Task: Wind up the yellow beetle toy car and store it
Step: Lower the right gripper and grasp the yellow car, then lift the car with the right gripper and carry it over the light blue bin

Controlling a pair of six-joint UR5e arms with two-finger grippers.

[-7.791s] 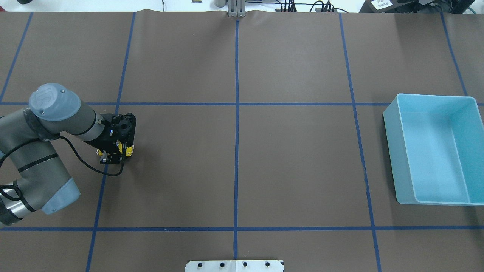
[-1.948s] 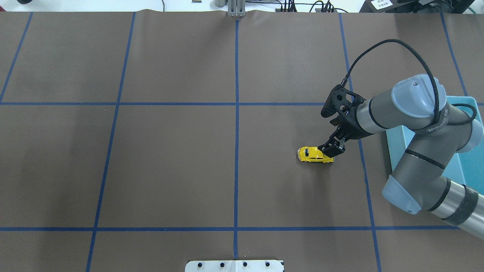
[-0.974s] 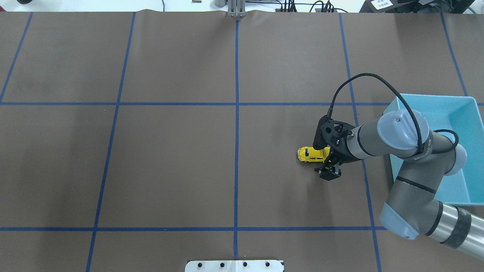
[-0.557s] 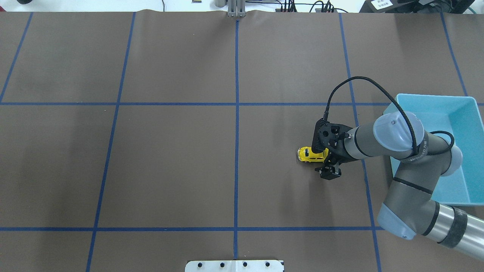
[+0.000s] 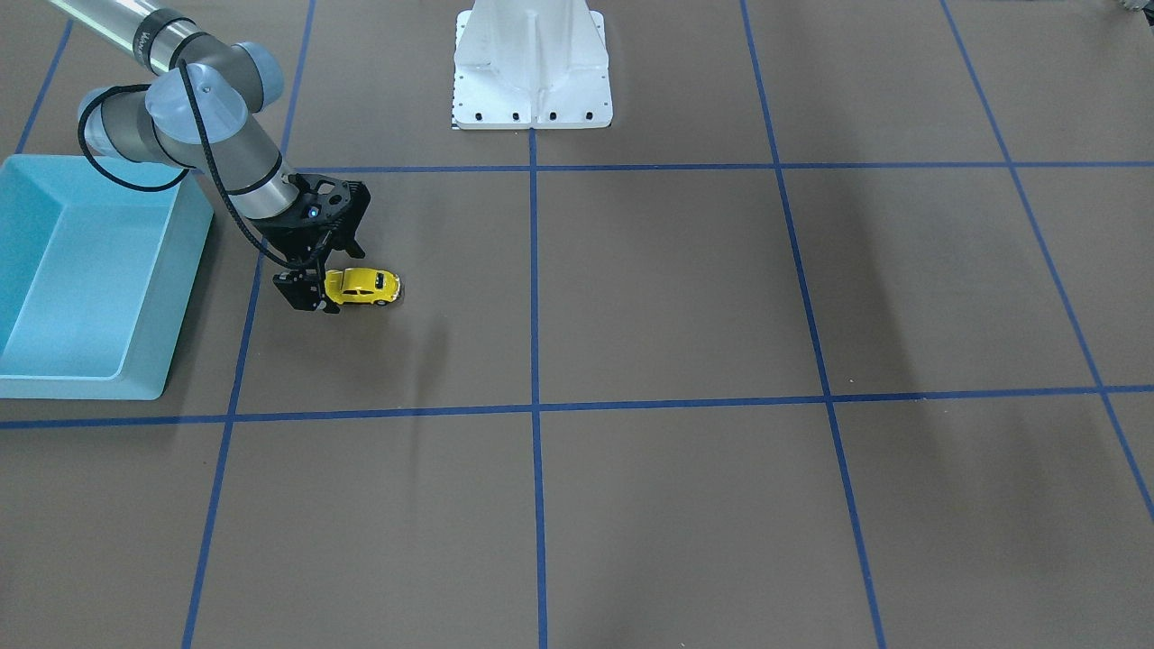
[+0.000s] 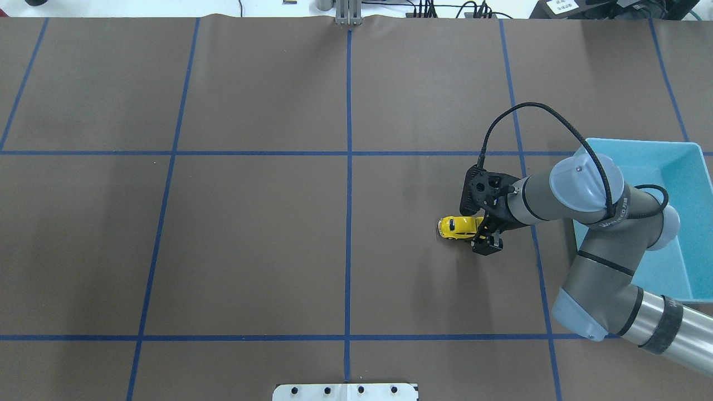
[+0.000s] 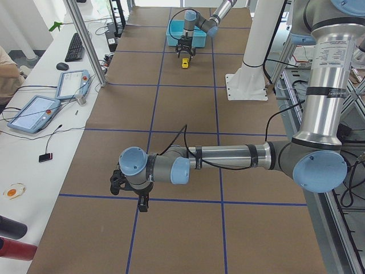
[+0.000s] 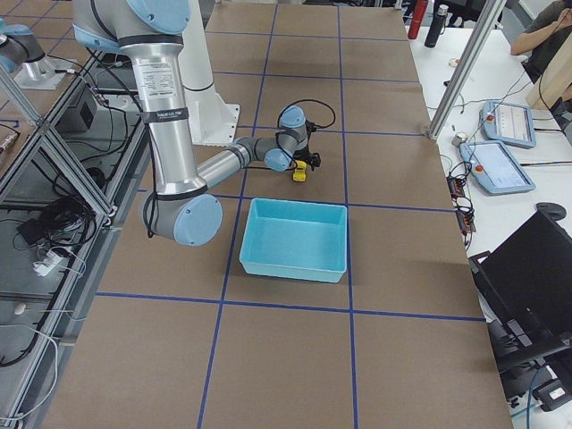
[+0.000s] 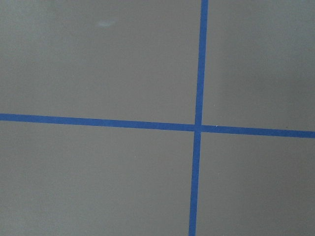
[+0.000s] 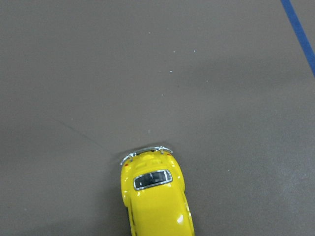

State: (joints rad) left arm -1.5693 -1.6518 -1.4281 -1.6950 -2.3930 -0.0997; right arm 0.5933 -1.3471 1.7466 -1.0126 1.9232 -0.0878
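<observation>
The yellow beetle toy car stands on its wheels on the brown table, right of centre; it also shows in the front view and fills the bottom of the right wrist view. My right gripper is lowered over the end of the car nearest the bin. Its jaws straddle that end and look open, with one finger close beside the car. In the front view the right gripper sits at the car's left end. My left gripper shows only in the exterior left view, well above the table; I cannot tell its state.
A light blue open bin stands at the table's right edge, just behind my right arm; it also shows in the front view. Blue tape lines grid the table. The white robot base sits mid-table on the robot's side.
The left arm held the car at the far left, then left the overhead view. The car now sits right of centre. My right gripper came down over its end and shifted slightly.
</observation>
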